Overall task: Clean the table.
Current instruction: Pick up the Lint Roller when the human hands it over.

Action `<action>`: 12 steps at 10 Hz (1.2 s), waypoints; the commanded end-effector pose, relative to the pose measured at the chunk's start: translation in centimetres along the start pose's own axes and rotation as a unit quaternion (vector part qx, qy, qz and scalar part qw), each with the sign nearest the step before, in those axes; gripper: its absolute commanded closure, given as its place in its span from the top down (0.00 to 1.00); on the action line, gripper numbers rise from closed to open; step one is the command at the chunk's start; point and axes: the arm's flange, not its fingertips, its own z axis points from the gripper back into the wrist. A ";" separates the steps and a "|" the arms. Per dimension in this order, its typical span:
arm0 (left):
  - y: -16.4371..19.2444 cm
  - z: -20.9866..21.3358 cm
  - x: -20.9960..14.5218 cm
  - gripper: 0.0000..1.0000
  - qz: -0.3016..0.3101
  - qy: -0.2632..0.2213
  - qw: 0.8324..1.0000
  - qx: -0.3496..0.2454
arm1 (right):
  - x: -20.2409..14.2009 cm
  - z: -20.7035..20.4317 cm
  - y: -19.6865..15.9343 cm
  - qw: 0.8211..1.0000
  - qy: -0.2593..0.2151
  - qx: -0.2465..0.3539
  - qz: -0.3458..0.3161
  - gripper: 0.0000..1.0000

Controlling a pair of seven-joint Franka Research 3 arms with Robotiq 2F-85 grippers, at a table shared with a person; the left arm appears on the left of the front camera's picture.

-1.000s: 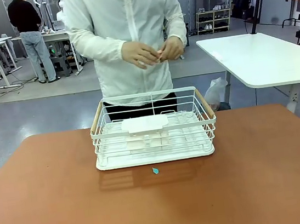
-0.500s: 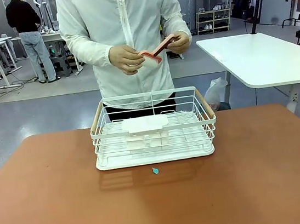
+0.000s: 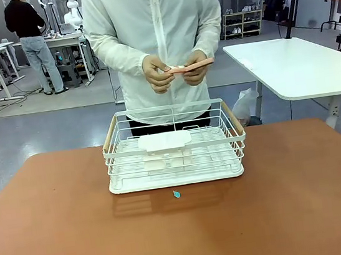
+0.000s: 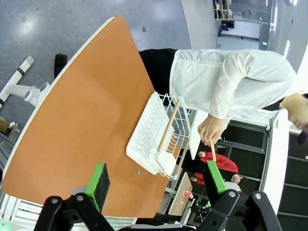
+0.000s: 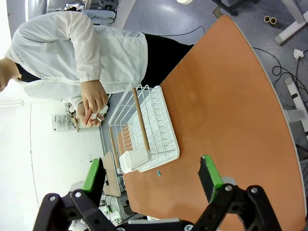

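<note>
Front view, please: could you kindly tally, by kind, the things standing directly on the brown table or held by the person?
White wire basket: 1
Small teal scrap: 1
Pink flat stick, held: 1
Total: 3

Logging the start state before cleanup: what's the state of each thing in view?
table, not yet cleared
wire basket, upright, at table's far edge
teal scrap, loose on table, robot side of basket
pink strip, held in person's hands
left gripper, jaws open, empty
right gripper, jaws open, empty

basket (image 3: 177,178) on table (image 3: 60,242) | teal scrap (image 3: 177,194) beside it | hands (image 3: 157,72) hold pinkish strip (image 3: 193,66), perhaps card
</note>
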 end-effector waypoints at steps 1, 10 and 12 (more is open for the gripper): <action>0.0 0.3 0.2 1.00 -0.007 0.002 1.000 -0.010 | 0.1 0.0 0.1 1.000 -0.001 0.007 0.007 1.00; 0.0 0.3 0.2 1.00 -0.007 0.002 1.000 -0.010 | 0.1 0.0 0.1 1.000 -0.001 0.007 0.007 1.00; 0.0 0.3 0.2 1.00 -0.007 0.002 1.000 -0.010 | 0.1 0.0 0.1 1.000 -0.001 0.007 0.007 1.00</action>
